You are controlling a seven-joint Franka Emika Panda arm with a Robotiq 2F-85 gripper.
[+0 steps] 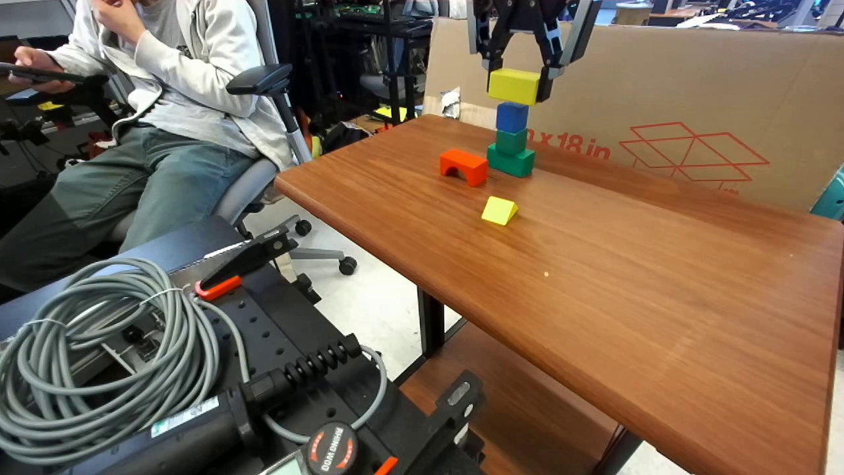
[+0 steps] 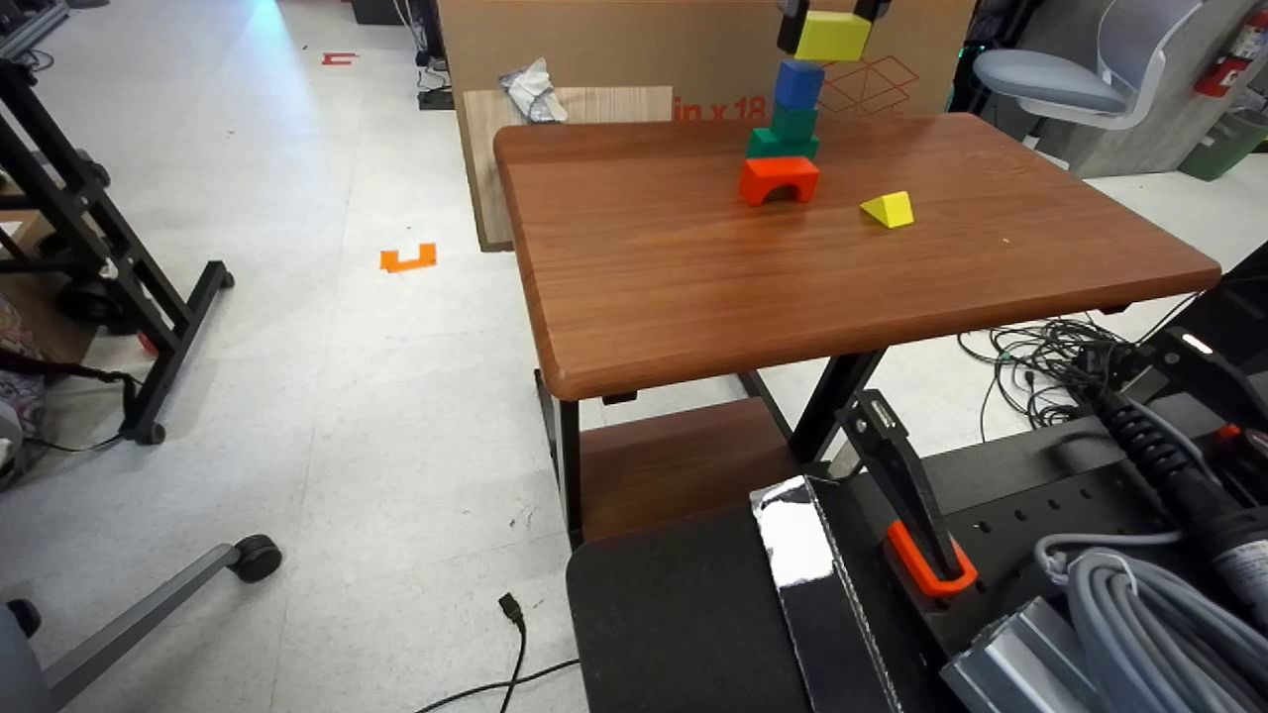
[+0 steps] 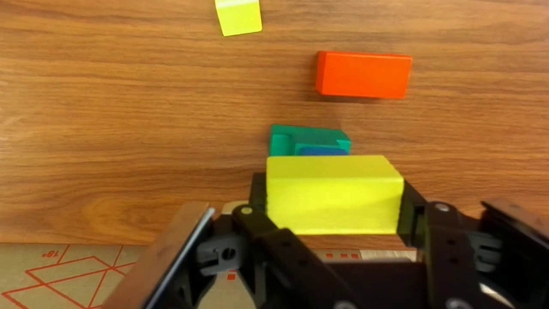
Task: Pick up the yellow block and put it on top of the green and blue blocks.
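Poising the yellow block (image 1: pixel 513 87) over a slim tower, the pincer (image 3: pixel 334 201) is clasping it by its two short ends, parted only by the block's own length, as we are looking on. We are finding the block about level, its long axis running straight across the grip and roughly in line with the edge of the desk (image 1: pixel 626 277) beside the cardboard (image 1: pixel 725 86). Just beneath, the blue cube (image 3: pixel 324 151) is crowning the green blocks (image 1: pixel 510 161), which are widening at the foot. Everything is turning, we are judging, on the block's middle lying over the cube's: in an exterior view the cube (image 1: pixel 512 117) is looking nearly centred, while in an exterior view the cube (image 2: pixel 799 86) is sitting left of the block's middle, hinting at a small sideways correction. Whether the two are touching, we are not able to tell. Settling and releasing are remaining, we are reckoning, and an off-centre drop is risking a topple. Farther out, an orange-red arch (image 3: pixel 364 75) and a small yellow wedge (image 1: pixel 500 210) are resting on the desk, and a person (image 1: pixel 217 72) is sitting beyond it.
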